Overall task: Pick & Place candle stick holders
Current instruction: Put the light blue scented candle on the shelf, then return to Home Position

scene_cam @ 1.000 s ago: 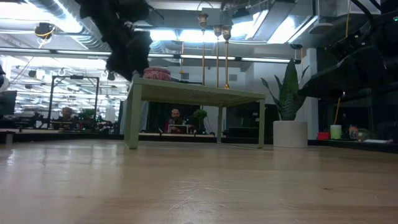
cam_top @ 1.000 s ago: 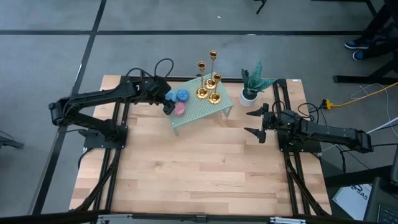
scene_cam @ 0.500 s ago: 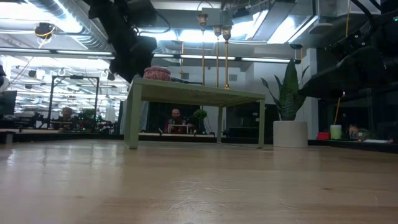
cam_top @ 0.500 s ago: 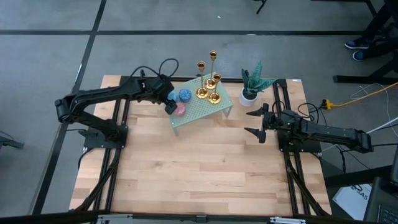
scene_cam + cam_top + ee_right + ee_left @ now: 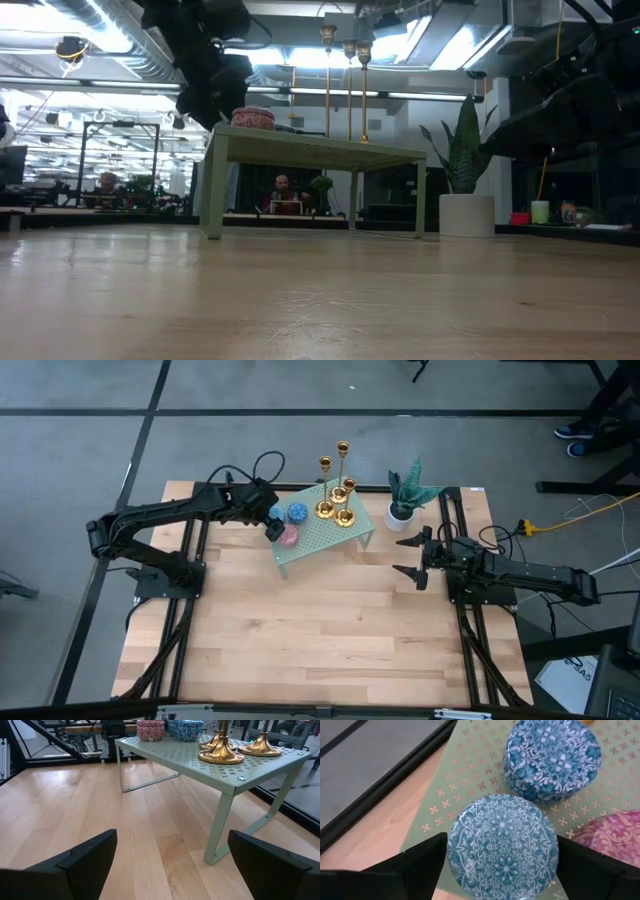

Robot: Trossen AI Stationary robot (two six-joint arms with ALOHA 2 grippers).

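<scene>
Left wrist view: left gripper [image 5: 502, 851] is open around a blue tin [image 5: 502, 847].

Even overhead light is falling on the wooden surface [image 5: 320, 630] in the high view, leaving only soft, short shadows. In the low view, ceiling lights [image 5: 270, 55] toward twelve o'clock are glaring, turning the arms into silhouettes. The left wrist view is blurring the patterned blue tin [image 5: 502, 842] slightly up close.
</scene>
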